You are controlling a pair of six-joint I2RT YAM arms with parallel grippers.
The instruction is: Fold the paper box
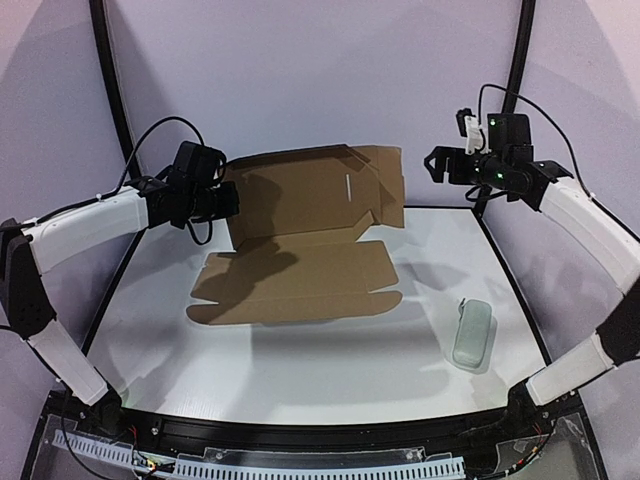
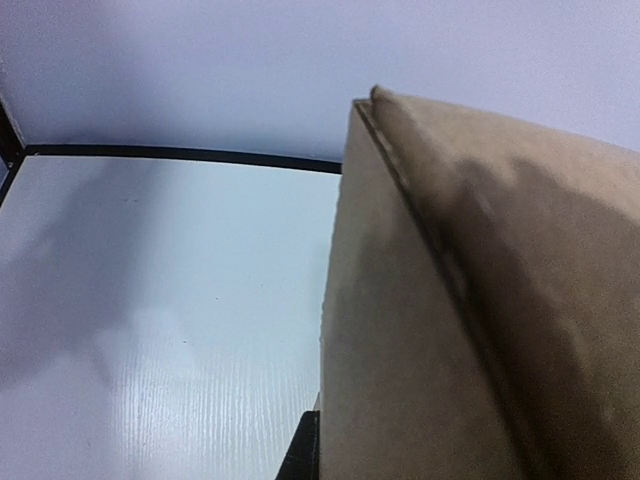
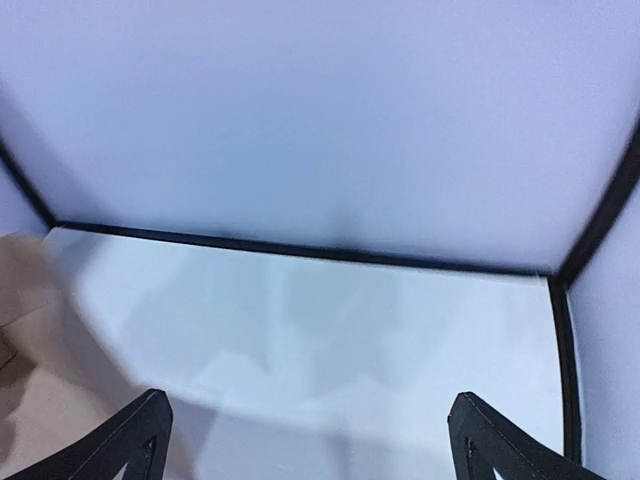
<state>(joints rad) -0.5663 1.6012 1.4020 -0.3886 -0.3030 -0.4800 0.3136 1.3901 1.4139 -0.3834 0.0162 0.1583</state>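
Observation:
The paper box (image 1: 300,285) is a brown die-cut cardboard sheet, its front part flat on the white table and its back panel (image 1: 310,190) raised upright. My left gripper (image 1: 226,200) is at the left edge of that raised panel, shut on it. In the left wrist view the cardboard (image 2: 470,330) fills the right side and only one dark finger (image 2: 303,455) shows beside it. My right gripper (image 1: 437,165) is open and empty, held high, to the right of the panel. Its fingertips (image 3: 150,425) are wide apart over bare table, with the cardboard's edge (image 3: 30,390) at the left.
A small pale grey-green oblong case (image 1: 472,332) lies on the table at the right front. Black frame posts (image 1: 110,90) and purple-white walls enclose the white table (image 1: 330,370) at the back and sides.

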